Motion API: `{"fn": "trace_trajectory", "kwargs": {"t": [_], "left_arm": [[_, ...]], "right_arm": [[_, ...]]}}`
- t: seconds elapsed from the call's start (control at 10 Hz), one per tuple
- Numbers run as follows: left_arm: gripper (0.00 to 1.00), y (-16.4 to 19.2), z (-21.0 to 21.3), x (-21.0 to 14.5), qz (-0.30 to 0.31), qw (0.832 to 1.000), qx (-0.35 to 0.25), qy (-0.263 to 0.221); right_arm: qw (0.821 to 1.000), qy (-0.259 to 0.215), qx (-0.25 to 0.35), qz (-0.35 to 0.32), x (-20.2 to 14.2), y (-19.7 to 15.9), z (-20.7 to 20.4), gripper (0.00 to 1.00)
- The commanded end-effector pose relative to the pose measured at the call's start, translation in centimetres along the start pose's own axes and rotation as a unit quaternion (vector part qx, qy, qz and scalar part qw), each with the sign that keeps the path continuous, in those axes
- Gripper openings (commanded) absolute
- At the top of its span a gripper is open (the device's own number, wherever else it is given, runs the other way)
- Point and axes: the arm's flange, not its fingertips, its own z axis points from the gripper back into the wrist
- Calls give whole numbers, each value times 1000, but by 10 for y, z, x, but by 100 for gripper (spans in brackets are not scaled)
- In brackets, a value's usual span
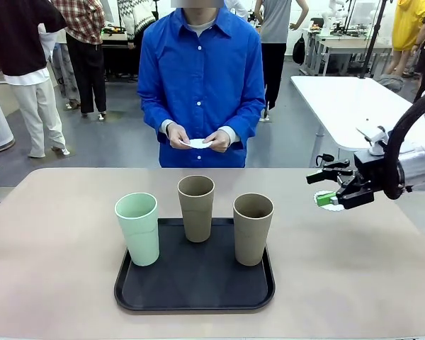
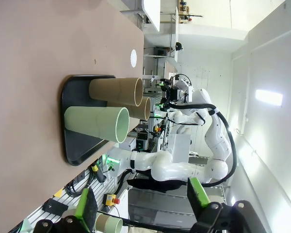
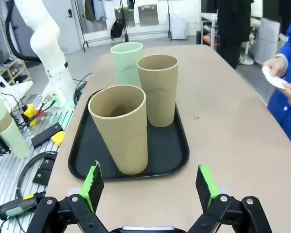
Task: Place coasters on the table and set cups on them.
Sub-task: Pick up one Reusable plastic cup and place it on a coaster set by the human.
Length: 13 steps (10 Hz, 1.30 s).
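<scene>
Though handleless, tall tapered matte cups

Before me the tray sits lower centre on the surface. It carries the left cup, the middle cup farther back, and the right cup. A coaster lies mid-right.

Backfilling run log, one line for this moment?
cups: three on black tray; coaster: one on table by open right gripper; person's hands: hold another coaster
</scene>
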Motion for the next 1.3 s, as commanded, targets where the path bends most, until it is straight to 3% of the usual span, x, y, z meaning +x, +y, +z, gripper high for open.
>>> {"fn": "trace_trajectory", "kwargs": {"t": [0.0,0.1,0.6,1.2], "left_arm": [[100,-1,3,0,-5,1000,-3,1],[100,-1,3,0,-5,1000,-3,1],[100,-1,3,0,-5,1000,-3,1],[100,-1,3,0,-5,1000,-3,1]], "right_arm": [[1000,1,-31,-5,4,-1,0,100],[1000,0,0,0,0,0,0,100],[1000,2,-3,-1,0,0,1,100],[998,-55,0,13,-41,-1,-60,100]]}}
